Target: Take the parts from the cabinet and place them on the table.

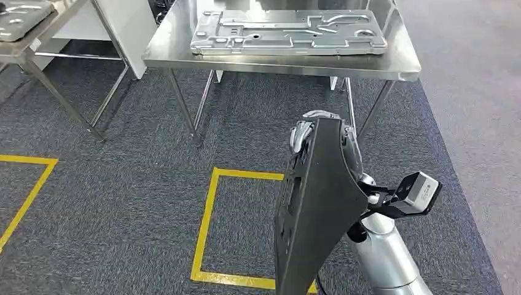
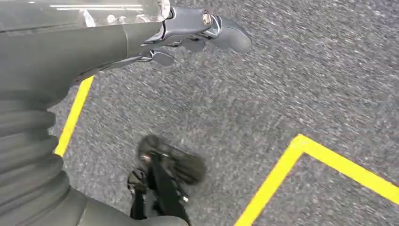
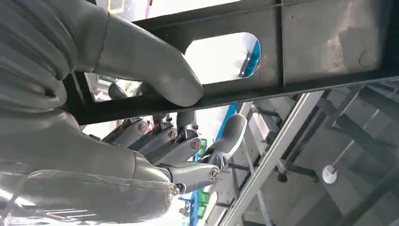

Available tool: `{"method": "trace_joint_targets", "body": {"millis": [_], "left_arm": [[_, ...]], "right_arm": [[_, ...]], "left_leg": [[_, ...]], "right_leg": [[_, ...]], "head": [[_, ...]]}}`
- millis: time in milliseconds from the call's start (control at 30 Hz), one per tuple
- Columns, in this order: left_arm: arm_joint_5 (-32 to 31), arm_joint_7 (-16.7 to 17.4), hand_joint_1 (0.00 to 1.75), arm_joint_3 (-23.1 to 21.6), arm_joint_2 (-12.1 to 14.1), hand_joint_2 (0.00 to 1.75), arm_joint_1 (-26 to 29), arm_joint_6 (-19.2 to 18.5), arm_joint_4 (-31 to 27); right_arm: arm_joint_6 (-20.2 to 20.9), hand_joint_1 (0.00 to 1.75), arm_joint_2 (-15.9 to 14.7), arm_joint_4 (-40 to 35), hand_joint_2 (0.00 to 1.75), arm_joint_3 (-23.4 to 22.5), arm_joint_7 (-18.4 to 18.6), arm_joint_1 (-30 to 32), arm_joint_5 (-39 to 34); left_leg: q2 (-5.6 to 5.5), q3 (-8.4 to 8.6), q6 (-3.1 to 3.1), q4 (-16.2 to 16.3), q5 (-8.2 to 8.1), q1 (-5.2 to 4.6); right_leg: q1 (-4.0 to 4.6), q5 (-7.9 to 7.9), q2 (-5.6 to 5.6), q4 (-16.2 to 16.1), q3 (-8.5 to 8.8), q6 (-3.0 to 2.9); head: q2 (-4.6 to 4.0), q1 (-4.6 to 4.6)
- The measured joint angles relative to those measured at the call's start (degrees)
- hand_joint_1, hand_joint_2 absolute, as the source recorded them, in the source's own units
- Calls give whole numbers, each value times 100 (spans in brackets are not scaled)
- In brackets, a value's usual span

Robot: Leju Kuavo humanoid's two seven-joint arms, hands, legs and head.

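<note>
One dark part [image 1: 316, 203] stands on edge in the right hand [image 1: 319, 132], thumb [image 3: 146, 61] pressed on one face and fingers [image 3: 174, 146] curled against the other, short of the steel table [image 1: 172, 49]. A silver panel [image 1: 289, 31] already lies on that table. The left hand [image 2: 197, 28] hangs over the carpet, fingers loosely apart, holding nothing. Likely risk: gripped at one edge, the tall plate could swing or slip, strike the table's rim, or land on the silver panel.

A workshop or factory floor is showing here: a stainless steel counter [image 1: 282, 58] is carrying a stamped metal panel [image 1: 287, 32], and yellow tape squares [image 1: 209, 215] are marking the grey carpet [image 1: 123, 184].
</note>
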Motion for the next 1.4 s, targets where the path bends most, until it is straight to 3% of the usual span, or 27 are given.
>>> {"method": "trace_joint_targets", "body": {"millis": [33, 67, 100, 133, 200, 233, 333, 367, 433, 467, 500, 533, 567, 633, 767, 833, 867, 967, 1000, 1033, 1100, 1133, 1167, 1200, 1300, 1333, 1400], "left_arm": [[-4, 0, 0, 0, 0, 175, 5, 6, 0], [-5, 0, 0, 0, 4, 175, 11, 13, 0], [-7, 2, 0, 0, 11, 175, 27, 15, 0], [-5, 2, 0, 0, 15, 175, 56, 15, 0], [-9, 13, 0, 0, 26, 175, 49, 17, 0], [-9, 9, 0, 0, 26, 175, 27, 17, 0], [-15, 0, 0, 0, 28, 175, -23, 13, 0], [-31, 0, 0, 0, 33, 175, -24, 11, 0], [-42, 2, 0, 0, 33, 175, -22, 9, 0], [-50, 0, 0, 0, 33, 175, -16, 0, 0], [-50, 2, 0, 0, 33, 175, -14, -2, 0], [-55, 2, 0, 0, 33, 175, -14, -4, 0], [-57, 0, 0, 0, 33, 175, -15, -7, 0], [-57, 2, 0, 0, 31, 175, 1, -11, 0], [-57, 2, 0, 0, 39, 175, -22, -15, 0], [-61, 0, 0, -2, 41, 175, -42, -15, 0], [-66, -2, 0, -2, 44, 175, -50, -13, 0], [-66, -42, 0, 0, 52, 175, -43, -9, 0], [-66, -57, 0, 0, 52, 175, -37, -11, 0], [-66, -72, 0, 0, 50, 175, -35, -13, 0], [-66, -90, 0, 0, 57, 175, -35, -13, 0], [-66, -92, 0, 0, 57, 175, -21, -13, 0], [-68, -92, 0, 0, 57, 175, -25, -15, 0], [-70, -96, 0, 0, 57, 175, -20, -15, 0], [-74, -101, 0, 0, 59, 175, -12, -13, 0], [-79, -105, 0, 0, 59, 175, -30, -15, 0], [-94, -105, 0, 0, 59, 175, -44, -18, 0]], "right_arm": [[0, 175, 2, 0, 175, 0, 0, 0, 0], [0, 175, 7, 0, 175, 0, 0, 0, 0], [0, 175, 9, 0, 175, 0, 0, 2, 0], [-4, 175, 9, 13, 175, 2, -2, 12, -2], [-7, 175, 13, 13, 175, 9, 4, 26, 0], [-11, 175, 20, -11, 175, 13, 0, 14, 7], [-15, 175, 26, -48, 175, 13, -22, -33, 7], [-17, 175, 26, -48, 175, 13, -22, -29, 9], [-31, 175, 26, -48, 175, 13, -22, -18, 9], [-31, 175, 26, -48, 175, 13, -22, -17, 13], [-33, 175, 26, -48, 175, 13, -22, -12, 15], [-33, 175, 26, -48, 175, 13, -24, -7, 15], [-33, 175, 26, -48, 175, 13, -24, -4, 20], [-33, 175, 24, -41, 175, 13, -24, 7, 33], [-33, 175, 28, -81, 175, 9, -28, -6, 57], [-33, 175, 39, -109, 175, 9, -28, -17, 59], [-33, 175, 57, -111, 175, 9, -28, -41, 59], [-44, 175, 59, -111, 175, 9, -20, -32, 68], [-44, 175, 57, -111, 175, 9, -18, -32, 68], [-44, 175, 57, -114, 175, 9, -11, -32, 68], [-44, 175, 59, -131, 175, 9, 2, -32, 59], [-42, 175, 63, -144, 175, 9, 4, -37, 48], [-39, 175, 68, -153, 175, 9, 9, -43, 33], [-39, 175, 79, -164, 175, 9, 15, -40, 26], [-35, 175, 87, -206, 175, -4, 28, 2, 13], [-35, 175, 87, -225, 175, -9, 28, 9, 11], [-33, 175, 87, -247, 175, -11, 28, 3, 4]], "left_leg": [[0, 14, 10, -330, 81, -1], [-2, 57, 35, -760, 402, -4], [-4, 75, 86, -1157, 977, -12], [-13, 60, 123, -1466, 1783, -44], [-19, 132, 206, -1366, 1665, -76], [-20, 159, 262, -1392, 1607, -65], [-38, 446, 366, -1572, 1471, -30], [-42, 533, 377, -1599, 1415, -29], [-61, 702, 382, -1615, 1272, -32], [-72, 804, 380, -1614, 1187, -33], [-82, 902, 379, -1614, 1112, -34], [-90, 1009, 376, -1614, 1036, -36], [-95, 1120, 365, -1614, 953, -40], [-94, 1226, 325, -1622, 811, -52], [-93, 1318, 182, -1606, 783, -64], [-86, 1166, 138, -1242, 790, -56], [-83, 923, 103, -826, 686, -43], [-80, 227, 30, 107, 143, 1], [-80, 149, 16, 83, 176, 12], [-79, 185, 10, -180, 408, 23], [-104, 523, 24, -1193, 1195, 39], [-233, 628, 15, -1599, 1451, 58], [-304, 604, 35, -1623, 1279, 23], [-280, 627, 109, -1600, 1315, 15], [-190, 652, 195, -1635, 1369, 23], [-160, 693, 225, -1665, 1371, 30], [-93, 729, 289, -1669, 1329, 22]], "right_leg": [[-2, -96, 11, 1, 141, 11], [-1, -208, 10, 0, 287, 28], [1, -308, 10, -6, 381, 44], [25, -413, 26, 35, 485, 74], [25, -526, 61, -95, 581, 170], [36, -444, 54, -20, 603, 207], [21, -24, 20, 1087, -13, 284], [17, -126, 16, 1438, -297, 303], [11, -730, 13, 1778, -756, 320], [10, -1008, 10, 1762, -909, 337], [9, -1076, 5, 1639, -987, 330], [9, -956, 3, 1385, -1001, 328], [11, -598, -2, 987, -967, 304], [38, 651, -56, 254, -937, 215], [72, 623, -5, 154, -878, 100], [22, 587, -12, 39, -676, 44], [20, 562, -21, 15, -613, 18], [21, 442, -9, 12, -487, 9], [20, 404, 12, 12, -440, 12], [19, 360, 27, 13, -380, 24], [15, 266, 89, 17, -248, 67], [11, 224, 105, 21, -227, 91], [17, 222, 133, 30, -249, 116], [9, 215, 184, 29, -306, 153], [5, 164, 270, 16, -279, 268], [-17, 73, 175, 133, -300, 285], [-10, -307, 43, 915, -695, 312]], "head": [[0, 0], [-2, -9], [0, -7], [-2, -20], [0, -22], [-2, -22], [0, -4], [0, -7], [0, -7], [0, -5], [0, -7], [0, -2], [0, -5], [-2, 4], [-2, -44], [-2, -33], [0, -77], [0, -72], [0, -66], [0, -72], [0, -68], [-2, -66], [-2, -57], [0, -75], [0, -61], [0, -64], [0, -29]]}}
